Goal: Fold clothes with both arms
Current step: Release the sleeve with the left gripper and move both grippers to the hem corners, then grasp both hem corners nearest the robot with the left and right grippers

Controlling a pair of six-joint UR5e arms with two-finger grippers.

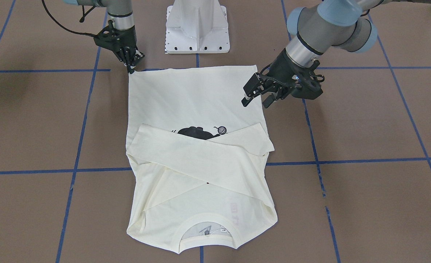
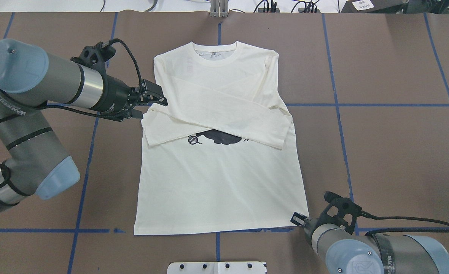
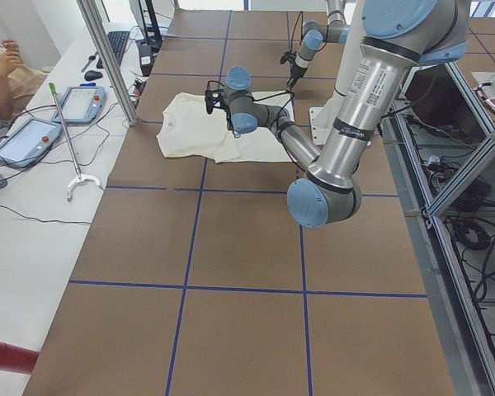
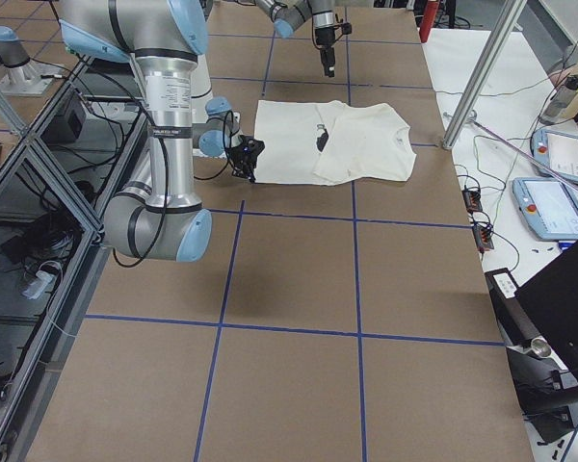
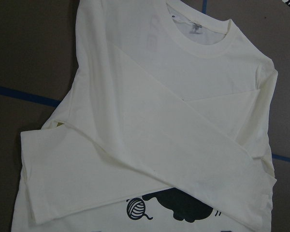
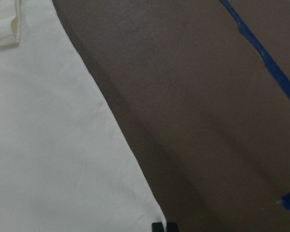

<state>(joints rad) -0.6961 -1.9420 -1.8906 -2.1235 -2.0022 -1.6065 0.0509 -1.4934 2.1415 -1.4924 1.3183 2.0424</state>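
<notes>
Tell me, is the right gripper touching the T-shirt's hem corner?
Touching. In the front-facing view, the closed tips of the right gripper meet the pointed hem corner of the T-shirt. The right wrist view shows those tips at the same corner.

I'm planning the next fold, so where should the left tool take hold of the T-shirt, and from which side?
Probably the free hem corner of the T-shirt, coming in low from the left edge. It lies flat with table showing beside it, and the right tool is at the opposite hem corner. The left tool hovers open further up that edge.
</notes>
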